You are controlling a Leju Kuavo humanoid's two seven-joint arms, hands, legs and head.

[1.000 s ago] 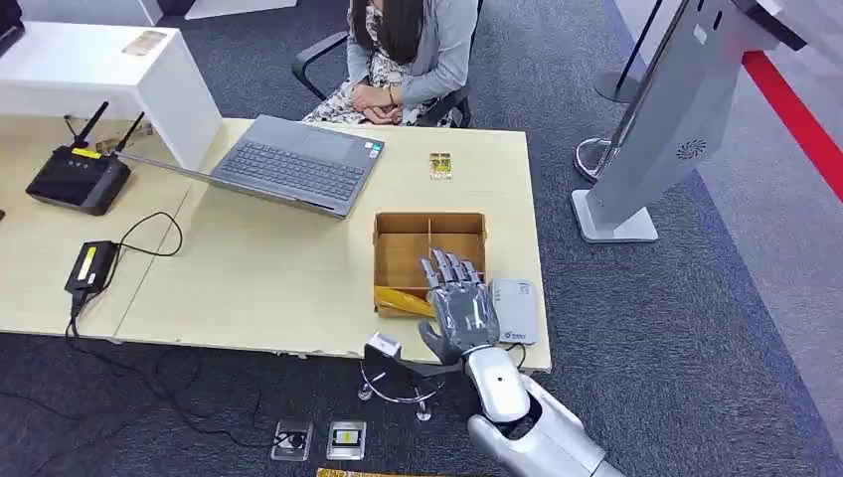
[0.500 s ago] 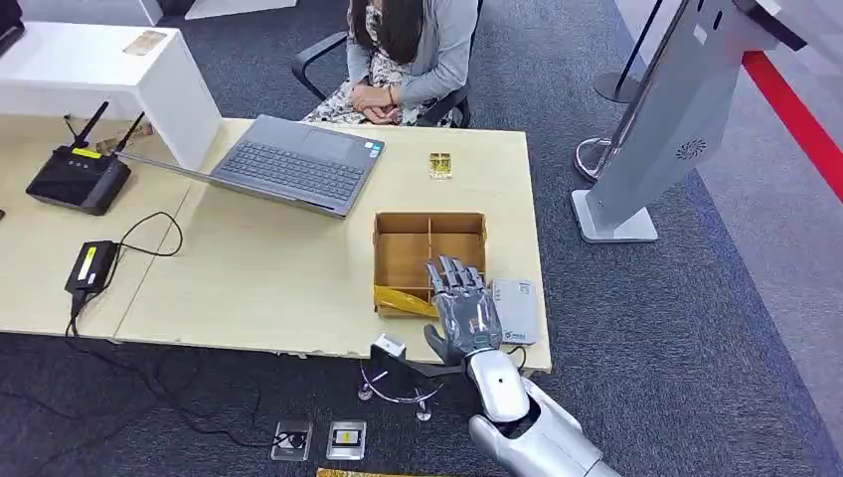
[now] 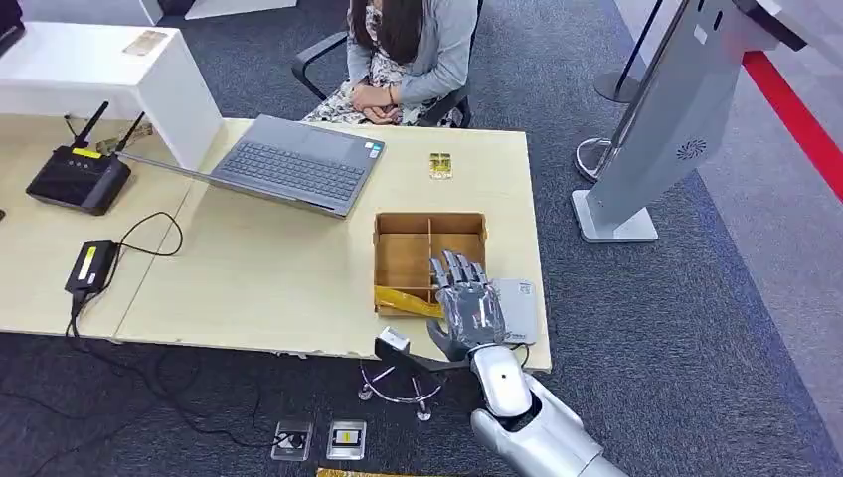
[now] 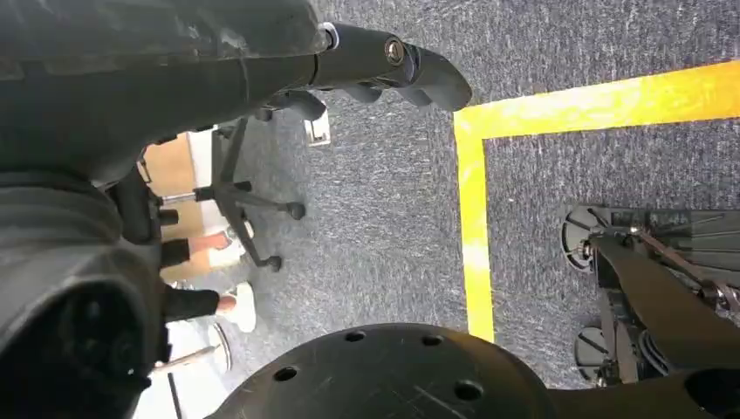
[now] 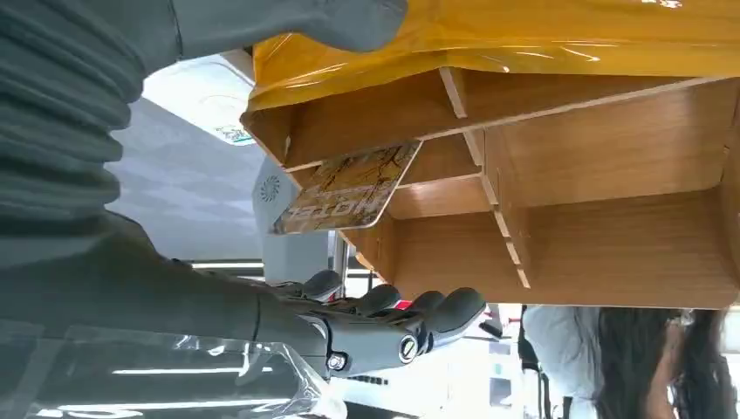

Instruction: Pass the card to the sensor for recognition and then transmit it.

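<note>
A patterned gold card (image 5: 345,190) leans upright in a near compartment of the wooden divider box (image 3: 403,248). My right hand (image 3: 467,306) hovers over that near right corner of the box with its fingers spread and nothing in them. In the right wrist view the thumb (image 5: 288,17) and the fingers (image 5: 384,327) lie on either side of the card, apart from it. The grey card sensor (image 3: 518,310) lies flat just right of the box. My left hand (image 4: 384,61) hangs over the floor, loose and holding nothing.
A yellow pouch (image 3: 403,299) lies across the box's near left edge. A second gold card (image 3: 440,165) sits on the table near the seated person (image 3: 403,50). A laptop (image 3: 293,164), router (image 3: 80,179) and power brick (image 3: 89,266) are to the left.
My right hand has drifted slightly to the right, toward the sensor, still spread and holding nothing. The card, box and sensor have not moved.
</note>
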